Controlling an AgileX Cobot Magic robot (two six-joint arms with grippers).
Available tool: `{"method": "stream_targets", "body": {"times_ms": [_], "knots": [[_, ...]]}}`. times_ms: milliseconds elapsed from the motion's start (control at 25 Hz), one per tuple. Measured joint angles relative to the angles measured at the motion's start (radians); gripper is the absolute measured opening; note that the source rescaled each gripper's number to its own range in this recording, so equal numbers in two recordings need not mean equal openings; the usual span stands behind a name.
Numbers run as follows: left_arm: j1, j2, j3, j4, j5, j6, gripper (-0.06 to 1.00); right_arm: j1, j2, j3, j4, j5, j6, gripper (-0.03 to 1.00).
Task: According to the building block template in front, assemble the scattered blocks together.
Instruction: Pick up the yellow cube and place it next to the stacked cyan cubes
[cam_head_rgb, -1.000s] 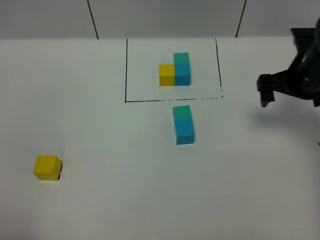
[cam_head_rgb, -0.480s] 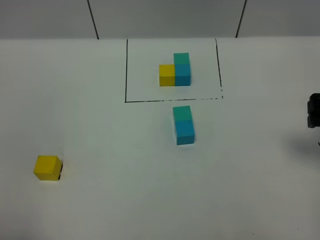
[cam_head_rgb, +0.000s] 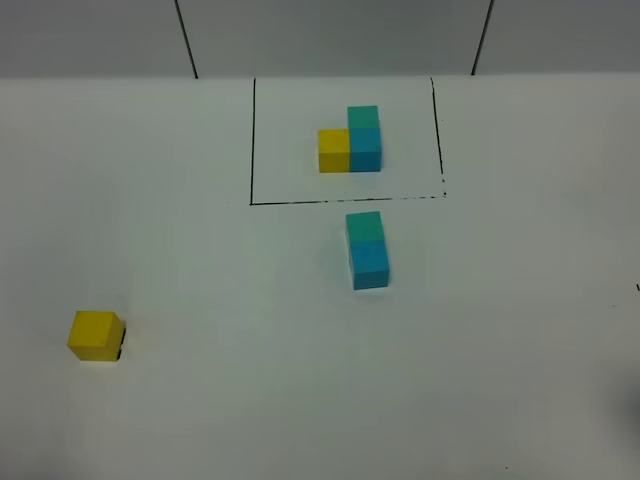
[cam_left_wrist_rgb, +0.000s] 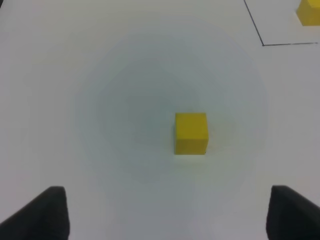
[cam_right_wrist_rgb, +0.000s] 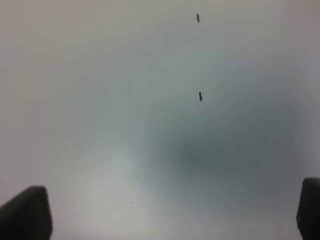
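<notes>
Three loose cubes are in play, and one is out of place. The yellow cube (cam_head_rgb: 95, 335) sits alone on the white table (cam_head_rgb: 200, 420), well apart from the building block template (cam_head_rgb: 350, 140), off to its left and on the near side. Your left gripper (cam_left_wrist_rgb: 165, 215) hangs over that cube with its jaws spread wide and nothing between them. In the left wrist view the cube (cam_left_wrist_rgb: 191, 132) lies ahead of the gap, and a corner of the template's black frame (cam_left_wrist_rgb: 262, 44) shows beyond it.

Just in front of the template's frame line (cam_head_rgb: 345, 199), the teal-green cube (cam_head_rgb: 364, 226) and the sky-blue cube (cam_head_rgb: 370, 264) touch each other. The teal one is on the template's side, matching the teal-blue pairing inside the frame.

What has just changed is on the right. A second ago the right arm stood beside the template's right edge, half a second ago only a sliver showed, and now it has left the high view. The right gripper (cam_right_wrist_rgb: 165, 215) is likewise spread and empty, facing bare table with two small dark marks (cam_right_wrist_rgb: 200, 96).

You can take that pair as placed, I judge, with the left side next: fetch the yellow cube and set it against the blue one's left face.

No brand, label or legible writing appears anywhere.
</notes>
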Motion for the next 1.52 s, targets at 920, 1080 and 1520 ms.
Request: {"method": "stream_targets", "body": {"times_ms": [920, 1080, 1520], "knots": [[0.000, 0.000, 0.000, 0.000, 0.000, 0.000, 0.84, 0.117, -0.611, 0.161, 0.074, -0.011, -0.067, 0.99], [0.000, 0.000, 0.000, 0.000, 0.000, 0.000, 0.84, 0.117, -0.687, 0.162, 0.081, -0.016, -0.072, 0.91], [0.000, 0.001, 0.000, 0.000, 0.000, 0.000, 0.84, 0.055, -0.707, 0.162, 0.081, -0.017, -0.083, 0.83]]}}
